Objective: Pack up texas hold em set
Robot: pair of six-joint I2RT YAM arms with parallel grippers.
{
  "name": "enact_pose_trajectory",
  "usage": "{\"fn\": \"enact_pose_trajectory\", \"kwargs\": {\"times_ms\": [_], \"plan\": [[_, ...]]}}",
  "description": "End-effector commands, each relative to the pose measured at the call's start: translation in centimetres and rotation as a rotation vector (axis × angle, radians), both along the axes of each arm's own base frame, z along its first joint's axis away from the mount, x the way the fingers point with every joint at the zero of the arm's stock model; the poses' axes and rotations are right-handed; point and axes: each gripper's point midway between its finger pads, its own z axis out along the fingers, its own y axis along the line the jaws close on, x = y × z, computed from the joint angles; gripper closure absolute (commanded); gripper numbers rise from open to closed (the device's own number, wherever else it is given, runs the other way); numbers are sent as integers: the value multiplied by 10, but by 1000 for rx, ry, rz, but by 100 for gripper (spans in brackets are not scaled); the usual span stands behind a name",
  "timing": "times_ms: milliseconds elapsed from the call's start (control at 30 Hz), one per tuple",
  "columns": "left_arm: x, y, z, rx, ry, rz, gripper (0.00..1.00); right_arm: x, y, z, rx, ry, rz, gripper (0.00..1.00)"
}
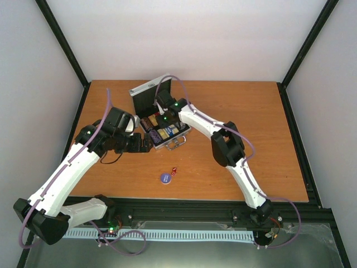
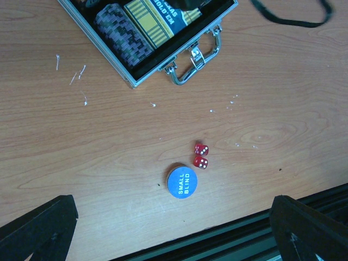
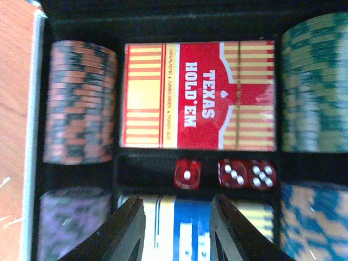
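Note:
The silver case (image 1: 177, 137) lies open mid-table, its lid (image 1: 146, 92) raised. My right gripper (image 3: 176, 217) hangs open inside it, over the blue card box (image 3: 185, 228), with nothing between its fingers. Just past the fingertips, three red dice (image 3: 232, 174) lie in the narrow slot below the red card box (image 3: 198, 95). Chip stacks (image 3: 81, 100) fill the side slots. On the table nearer to me lie the blue disc (image 2: 181, 182) and two red dice (image 2: 201, 155), close together. My left gripper (image 2: 171, 217) stands wide open above them, holding nothing.
The case's handle and latches (image 2: 196, 57) face the near side. The table's front edge and black rail (image 2: 228, 239) run just in front of the blue disc. The left arm (image 1: 83, 162) sits left of the case; the right arm (image 1: 223, 142) reaches in from the right.

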Motion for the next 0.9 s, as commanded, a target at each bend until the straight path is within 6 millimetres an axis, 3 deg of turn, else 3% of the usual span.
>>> {"fn": "enact_pose_trajectory", "kwargs": {"times_ms": [0, 100, 367, 467, 600, 867], "plan": [[4, -1, 18, -35, -42, 15, 0, -16, -12, 71, 52, -41, 8, 64], [4, -1, 21, -32, -49, 10, 0, -41, -26, 71, 4, -7, 13, 64], [0, 2, 18, -20, -46, 1, 0, -154, -75, 22, -149, 148, 27, 49], [-2, 1, 15, -27, -39, -1, 0, -184, -82, 7, -155, 199, 25, 48], [-4, 1, 12, -30, -33, -3, 0, -208, -76, -3, -164, 226, 43, 47], [-3, 0, 12, -33, -33, -2, 0, -222, -59, -17, -161, 251, 61, 48]]}}
